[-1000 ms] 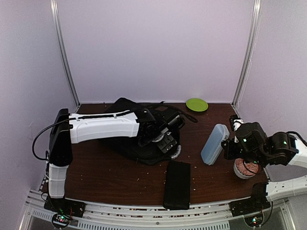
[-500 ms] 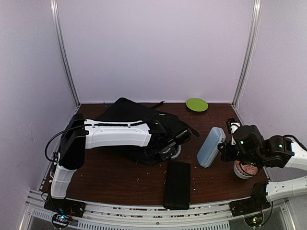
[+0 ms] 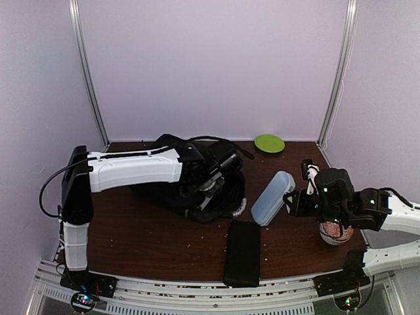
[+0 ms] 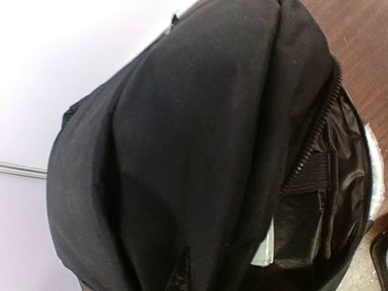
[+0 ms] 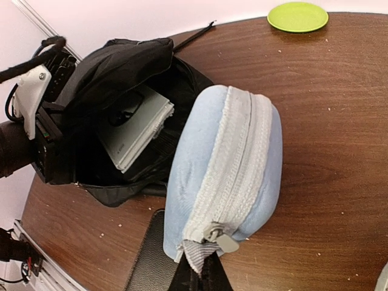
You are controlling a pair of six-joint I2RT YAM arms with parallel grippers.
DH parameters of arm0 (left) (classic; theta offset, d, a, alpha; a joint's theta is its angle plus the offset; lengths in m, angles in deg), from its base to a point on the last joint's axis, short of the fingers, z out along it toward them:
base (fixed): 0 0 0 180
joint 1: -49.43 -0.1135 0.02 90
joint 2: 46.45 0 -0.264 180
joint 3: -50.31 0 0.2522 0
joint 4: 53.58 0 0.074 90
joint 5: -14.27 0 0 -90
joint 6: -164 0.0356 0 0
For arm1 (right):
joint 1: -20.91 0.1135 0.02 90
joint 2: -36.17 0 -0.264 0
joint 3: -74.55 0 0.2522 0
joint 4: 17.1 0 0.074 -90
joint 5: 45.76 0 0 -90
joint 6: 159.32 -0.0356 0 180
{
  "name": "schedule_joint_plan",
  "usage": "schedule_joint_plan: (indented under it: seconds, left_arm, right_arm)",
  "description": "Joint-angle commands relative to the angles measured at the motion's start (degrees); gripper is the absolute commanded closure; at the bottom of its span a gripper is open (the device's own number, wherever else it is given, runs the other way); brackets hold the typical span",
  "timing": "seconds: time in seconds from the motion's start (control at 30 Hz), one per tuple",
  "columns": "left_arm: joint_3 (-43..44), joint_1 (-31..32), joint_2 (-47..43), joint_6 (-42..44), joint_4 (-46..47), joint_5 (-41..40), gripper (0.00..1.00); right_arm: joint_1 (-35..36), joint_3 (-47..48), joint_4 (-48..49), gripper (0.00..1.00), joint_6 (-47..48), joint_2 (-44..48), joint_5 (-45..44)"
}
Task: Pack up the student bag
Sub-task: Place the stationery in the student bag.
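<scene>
So the bag (image 3: 220, 197) sits left of centre on the table (image 3: 144, 239), toward the back. It's pretty crumpled, but its long side runs roughly left to right, a bit skewed, and the unzipped mouth faces the right arm. The left gripper (image 3: 209, 182) has its jaws clamped on the black fabric near the opening and is holding the top flap up like a tent.

Inside, the right wrist view shows a flat pale thing (image 5: 136, 134) lying at an angle. Could be a book or a tablet, can't tell.

The right gripper (image 3: 293, 202) is pinched closed on one end of a light blue zip pouch (image 3: 272, 198). It's held off the table, slanted, with its low end just beside the bag's mouth.

There's also a slim black case (image 3: 243, 252) near the front edge, a green plate (image 3: 269, 143) at the back, and a bowl (image 3: 336, 233) under the right arm.
</scene>
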Motion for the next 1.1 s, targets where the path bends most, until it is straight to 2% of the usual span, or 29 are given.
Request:
schedule_joint_plan:
  seconds: [0.0, 0.17, 0.43, 0.77, 1.07]
  left_arm:
    - [-1.0, -2.2, -10.0, -1.9, 2.8, -0.3, 1.0]
    - [-1.1, -3.6, -15.6, -4.5, 4.8, 7.3, 1.0]
    - [-3.3, -3.8, -17.2, -9.4, 7.2, 15.0, 1.0]
    - [-7.4, -3.8, -19.1, -11.9, 11.4, 19.8, 1.0]
    - [-9.8, -3.8, -20.9, -13.0, 14.1, 24.8, 1.0]
  right_arm:
    - [-1.0, 2.7, 12.6, 1.0, -1.5, 0.3, 1.2]
    - [-1.7, 1.5, 24.1, 1.0, -5.3, -1.9, 2.5]
    - [-2.4, -1.3, 40.2, 1.0, -10.5, -9.7, 1.0]
    - [-4.6, 2.2, 53.9, 1.0, -15.1, -29.9, 2.1]
    - [-5.6, 9.6, 64.4, 1.0, -18.0, -43.2, 3.0]
